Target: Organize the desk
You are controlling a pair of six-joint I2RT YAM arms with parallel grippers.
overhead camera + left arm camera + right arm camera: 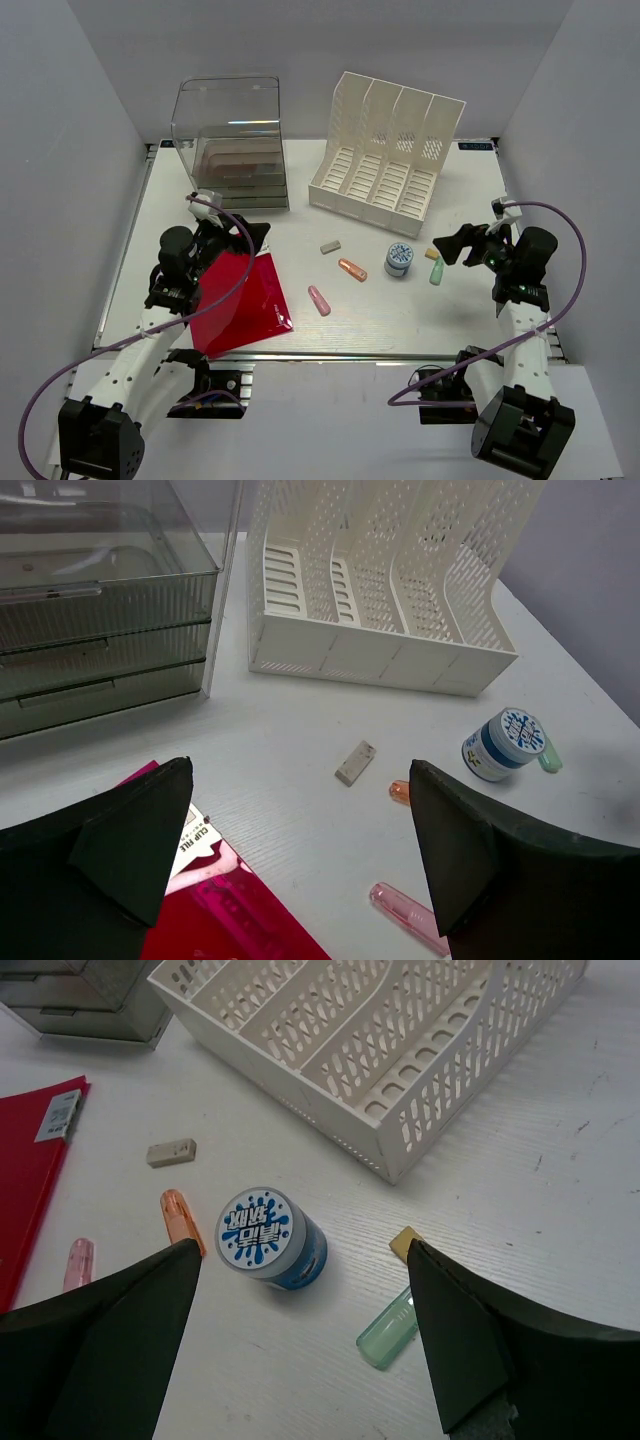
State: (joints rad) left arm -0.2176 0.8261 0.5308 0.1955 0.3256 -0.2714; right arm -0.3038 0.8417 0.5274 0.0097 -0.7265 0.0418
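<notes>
Gaping wide, empty, the left jaws hang above the far edge of a red folder (250, 300). The right jaws, spread likewise, frame a blue jar (270, 1238) ahead, a green tube (388, 1330), perhaps a lighter, beside it. The table (420, 315) lies beneath both.

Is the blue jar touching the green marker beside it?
Apart. The right wrist view shows a plain strip of bare white desk between the blue jar and the green marker.

White file rack (385, 155) beside clear drawer box (232, 150); red folder (250, 300), blue jar (399, 259) in front.
</notes>
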